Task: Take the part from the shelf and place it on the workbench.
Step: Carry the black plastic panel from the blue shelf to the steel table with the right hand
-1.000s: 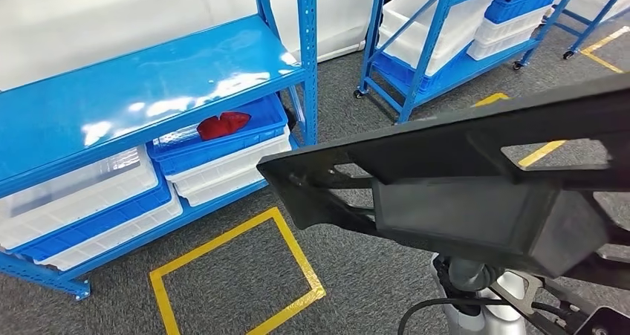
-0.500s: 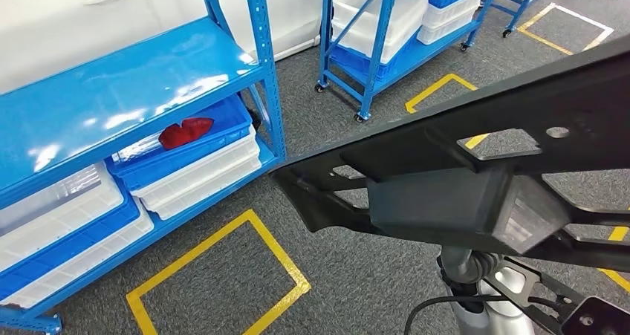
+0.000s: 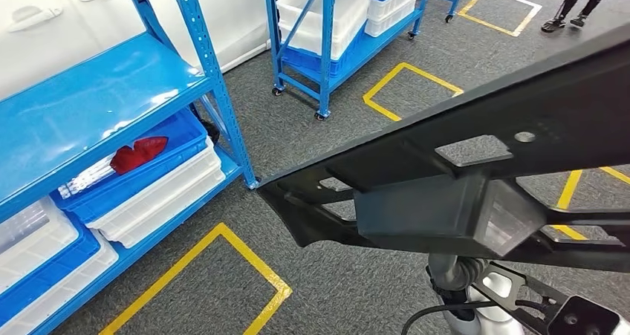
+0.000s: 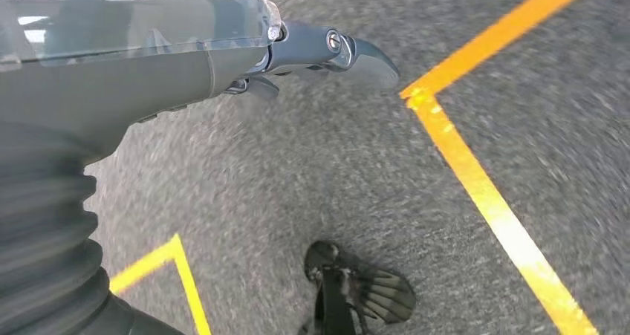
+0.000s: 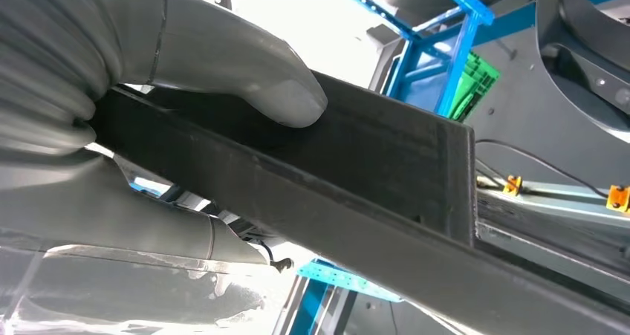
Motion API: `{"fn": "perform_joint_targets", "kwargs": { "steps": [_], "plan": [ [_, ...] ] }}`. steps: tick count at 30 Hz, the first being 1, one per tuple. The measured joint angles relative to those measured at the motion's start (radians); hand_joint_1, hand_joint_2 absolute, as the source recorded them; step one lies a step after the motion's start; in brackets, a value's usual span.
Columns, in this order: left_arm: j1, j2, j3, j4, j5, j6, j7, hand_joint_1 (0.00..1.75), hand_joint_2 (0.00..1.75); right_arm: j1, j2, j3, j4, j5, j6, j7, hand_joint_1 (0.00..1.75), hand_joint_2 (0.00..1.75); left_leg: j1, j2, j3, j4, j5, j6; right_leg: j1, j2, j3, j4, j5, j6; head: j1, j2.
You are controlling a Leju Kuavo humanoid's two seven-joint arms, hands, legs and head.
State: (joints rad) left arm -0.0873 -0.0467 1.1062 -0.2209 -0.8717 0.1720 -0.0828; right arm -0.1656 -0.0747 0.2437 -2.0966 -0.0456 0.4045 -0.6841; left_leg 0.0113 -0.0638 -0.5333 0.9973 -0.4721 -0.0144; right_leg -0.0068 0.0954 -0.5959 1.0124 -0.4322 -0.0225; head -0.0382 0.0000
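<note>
The right hand (image 5: 148,119) clamps the black part (image 3: 475,179) across the frame's right, carrying it clear of the blue shelf (image 3: 89,112); the left hand (image 4: 297,53) hangs empty, fingers open.

The robot is turning away from the blue shelf (image 3: 111,97), which is sliding left in the head view; more yellow floor squares (image 3: 411,90) and a person's feet (image 3: 572,12) are coming into sight
</note>
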Motion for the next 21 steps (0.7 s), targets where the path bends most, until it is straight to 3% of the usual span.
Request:
{"fn": "perform_joint_targets", "kwargs": {
  "steps": [2, 3, 5, 7, 8, 9, 10, 11, 13, 15, 18, 20, 21],
  "plan": [
    [-0.001, 0.0, -0.002, 0.0, 0.007, 0.002, -0.009, 0.0, 1.75, 0.0, 0.0, 0.001, 0.002, -0.01, 0.009, 0.0, 1.75, 1.75, -0.002, 0.011, 0.003, -0.008, 0.0, 0.008, -0.002, 0.02, -0.006, -0.002, 0.006, 0.015, 0.0, 0.0],
    [-0.003, -0.001, -0.003, 0.0, 0.011, 0.003, -0.015, 0.0, 1.75, -0.001, 0.0, 0.001, 0.003, -0.014, 0.015, 0.0, 1.75, 1.75, -0.001, 0.022, 0.005, -0.013, 0.005, 0.014, -0.002, 0.019, -0.009, 0.0, 0.005, 0.02, 0.0, 0.0],
    [-0.007, -0.003, -0.003, 0.0, 0.02, 0.007, -0.027, 0.0, 1.75, -0.01, 0.0, 0.001, 0.004, -0.024, 0.029, 0.0, 1.75, 1.75, 0.003, 0.045, 0.008, -0.026, 0.014, 0.027, 0.001, -0.021, -0.035, 0.051, -0.029, 0.028, 0.0, 0.0],
    [-0.005, -0.003, -0.002, 0.0, 0.028, 0.014, -0.036, 0.0, 1.75, -0.02, 0.0, 0.002, 0.008, -0.036, 0.044, 0.0, 1.75, 1.75, 0.001, 0.069, 0.007, -0.029, 0.017, 0.033, -0.001, -0.072, -0.094, 0.177, -0.096, 0.034, 0.001, 0.0],
    [-0.004, -0.003, -0.002, 0.0, 0.03, 0.019, -0.038, 0.0, 1.75, -0.022, 0.001, 0.002, 0.011, -0.041, 0.052, 0.0, 1.75, 1.75, 0.0, 0.081, 0.006, -0.029, 0.017, 0.033, -0.004, -0.082, -0.124, 0.242, -0.121, 0.037, 0.0, 0.0],
    [-0.003, -0.003, -0.002, 0.0, 0.033, 0.023, -0.04, 0.0, 1.75, -0.024, 0.001, 0.002, 0.014, -0.045, 0.058, 0.0, 1.75, 1.75, -0.001, 0.093, 0.006, -0.028, 0.017, 0.033, -0.006, -0.087, -0.142, 0.28, -0.129, 0.04, 0.0, 0.0],
    [-0.004, -0.003, -0.001, 0.0, 0.034, 0.026, -0.04, 0.0, 1.75, -0.025, 0.001, 0.002, 0.018, -0.048, 0.062, 0.0, 1.75, 1.75, -0.001, 0.104, 0.006, -0.027, 0.016, 0.032, -0.009, -0.09, -0.14, 0.281, -0.12, 0.042, 0.0, 0.0],
    [-0.005, -0.004, -0.001, 0.0, 0.035, 0.028, -0.041, 0.0, 1.75, -0.028, 0.001, 0.002, 0.022, -0.049, 0.064, 0.0, 1.75, 1.75, -0.001, 0.115, 0.006, -0.026, 0.014, 0.031, -0.011, -0.097, -0.117, 0.24, -0.093, 0.043, 0.0, 0.0],
    [-0.007, -0.004, -0.001, 0.0, 0.034, 0.025, -0.042, 0.0, 1.75, -0.036, 0.002, 0.002, 0.028, -0.05, 0.065, 0.0, 1.75, 1.75, -0.003, 0.132, 0.008, -0.019, 0.007, 0.023, -0.009, -0.13, -0.038, 0.096, -0.035, 0.04, 0.0, 0.0],
    [-0.007, -0.004, -0.001, 0.0, 0.033, 0.024, -0.043, 0.0, 1.75, -0.042, 0.004, 0.002, 0.033, -0.05, 0.063, 0.0, 1.75, 1.75, -0.008, 0.146, 0.008, -0.013, 0.0, 0.012, -0.002, -0.154, 0.005, 0.01, -0.015, 0.029, 0.0, 0.0],
    [-0.008, -0.001, -0.001, 0.0, 0.032, 0.029, -0.042, 0.0, 1.75, -0.042, 0.007, 0.001, 0.037, -0.054, 0.064, 0.0, 1.75, 1.75, -0.008, 0.163, 0.012, -0.011, -0.006, -0.005, 0.001, -0.131, 0.003, -0.001, -0.013, 0.01, 0.0, 0.0],
    [-0.008, 0.0, 0.0, 0.0, 0.034, 0.039, -0.039, 0.0, 1.75, -0.042, 0.011, 0.001, 0.038, -0.06, 0.069, 0.0, 1.75, 1.75, -0.003, 0.13, -0.002, 0.03, -0.039, -0.016, -0.003, -0.112, 0.003, -0.008, -0.008, -0.002, 0.0, 0.0],
    [-0.007, 0.002, 0.002, 0.0, 0.037, 0.046, -0.036, 0.0, 1.75, -0.04, 0.017, 0.001, 0.039, -0.061, 0.073, 0.0, 1.75, 1.75, 0.0, 0.104, -0.024, 0.081, -0.071, -0.019, -0.004, -0.103, 0.003, -0.009, -0.006, -0.007, 0.0, 0.0]
  ]
}}
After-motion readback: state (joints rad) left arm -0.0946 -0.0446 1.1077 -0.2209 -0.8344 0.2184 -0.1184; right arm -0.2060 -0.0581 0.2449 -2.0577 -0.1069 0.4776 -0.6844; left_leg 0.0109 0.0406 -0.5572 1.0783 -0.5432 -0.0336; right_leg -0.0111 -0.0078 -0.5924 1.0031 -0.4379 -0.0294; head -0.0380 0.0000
